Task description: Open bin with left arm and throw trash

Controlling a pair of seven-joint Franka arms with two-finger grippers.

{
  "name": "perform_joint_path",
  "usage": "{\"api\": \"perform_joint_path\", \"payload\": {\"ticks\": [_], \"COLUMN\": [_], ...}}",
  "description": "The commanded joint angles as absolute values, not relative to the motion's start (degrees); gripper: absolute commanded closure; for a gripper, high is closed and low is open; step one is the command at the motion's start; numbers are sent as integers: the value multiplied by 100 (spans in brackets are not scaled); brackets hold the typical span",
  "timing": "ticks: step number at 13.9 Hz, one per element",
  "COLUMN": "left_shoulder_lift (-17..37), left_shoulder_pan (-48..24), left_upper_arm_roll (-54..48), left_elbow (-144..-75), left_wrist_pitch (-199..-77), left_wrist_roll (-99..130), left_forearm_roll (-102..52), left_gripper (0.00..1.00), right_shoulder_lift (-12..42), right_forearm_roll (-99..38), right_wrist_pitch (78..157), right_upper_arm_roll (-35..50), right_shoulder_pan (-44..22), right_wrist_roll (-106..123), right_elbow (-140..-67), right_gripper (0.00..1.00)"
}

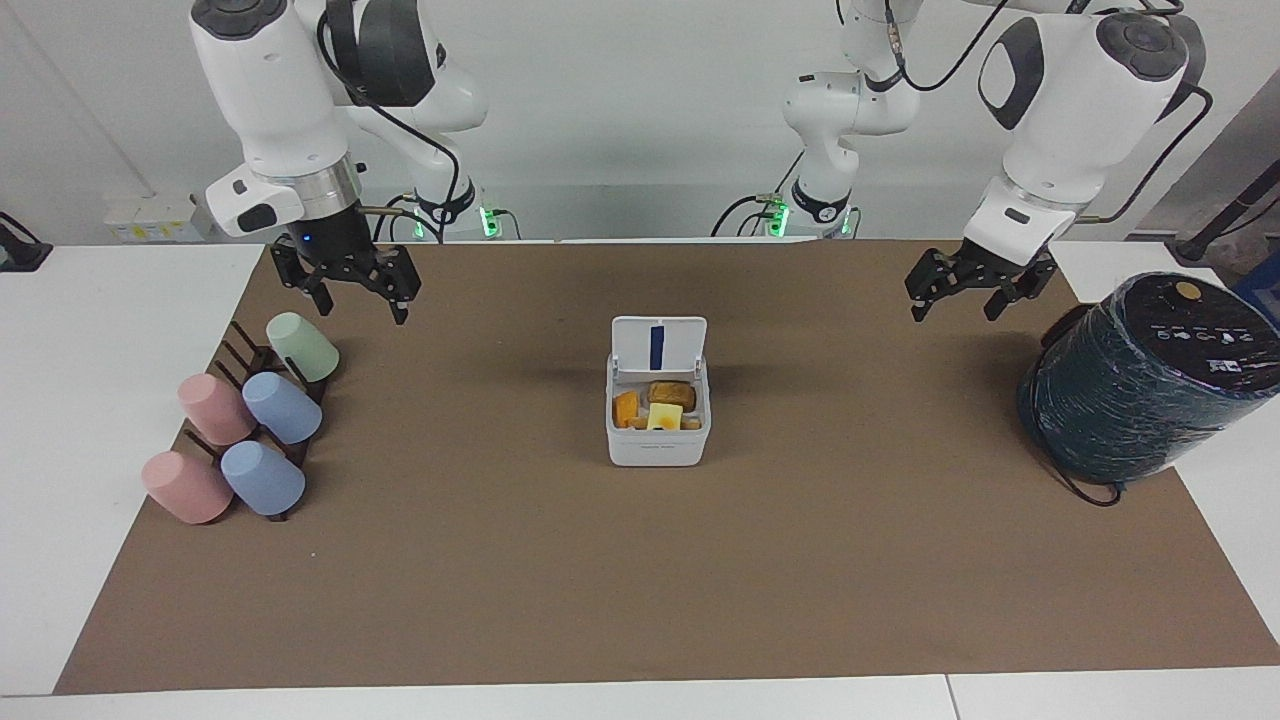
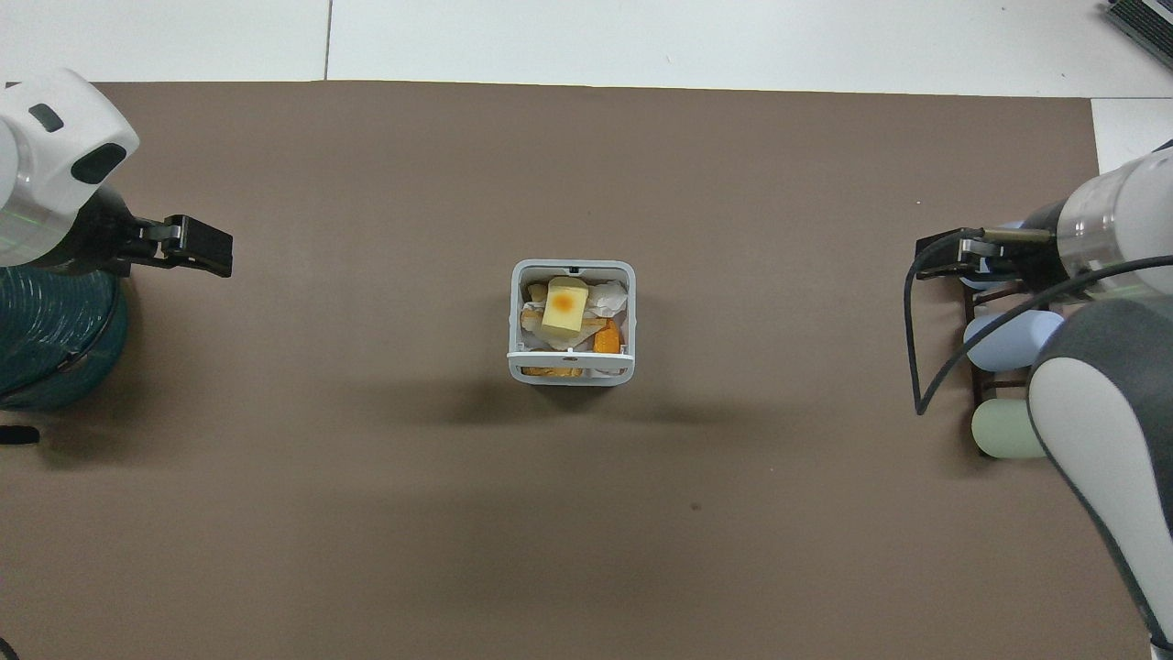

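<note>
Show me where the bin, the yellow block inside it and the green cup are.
bin [image 1: 655, 450]: facing view, on its white front wall.
yellow block [image 2: 565, 307]: overhead view, on its top face, by the orange spot.
green cup [image 1: 303, 347]: facing view, on its side wall.

white bin [image 1: 657, 440], lid up, trash [image 2: 564, 307] inside

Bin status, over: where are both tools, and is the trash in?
Right tool open, empty, over the cups. Left tool open, waiting beside the dark cylinder. Bin lid up, trash inside. Nothing in the way.
</note>
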State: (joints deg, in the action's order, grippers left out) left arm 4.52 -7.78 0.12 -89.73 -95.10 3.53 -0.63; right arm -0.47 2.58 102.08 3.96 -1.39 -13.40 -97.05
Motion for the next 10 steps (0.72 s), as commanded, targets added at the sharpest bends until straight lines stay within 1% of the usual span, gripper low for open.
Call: {"api": "perform_joint_path", "payload": {"ticks": [1,3,10], "left_shoulder_lift": [246,246,237], "left_shoulder_pan": [-747,-738,-747], "left_upper_arm_roll": [-9,-9,-9], "left_elbow": [-9229,-9229,-9229], "left_wrist_pitch": [-9624,-9624,-9624], "left_wrist_roll": [334,334,334], "left_forearm_roll": [35,35,35], "left_gripper": [0,0,0], "right_shoulder_lift": [106,27,9], "right_forearm_roll": [176,176,123], "right_wrist_pitch": [10072,10133,10037], "right_upper_arm_roll": [457,457,518], "right_shoulder_pan": [61,62,-26], "right_wrist_roll": [-749,-712,-694], "right_elbow": [-9544,-9763,-9756], "right_gripper": [0,0,0]}}
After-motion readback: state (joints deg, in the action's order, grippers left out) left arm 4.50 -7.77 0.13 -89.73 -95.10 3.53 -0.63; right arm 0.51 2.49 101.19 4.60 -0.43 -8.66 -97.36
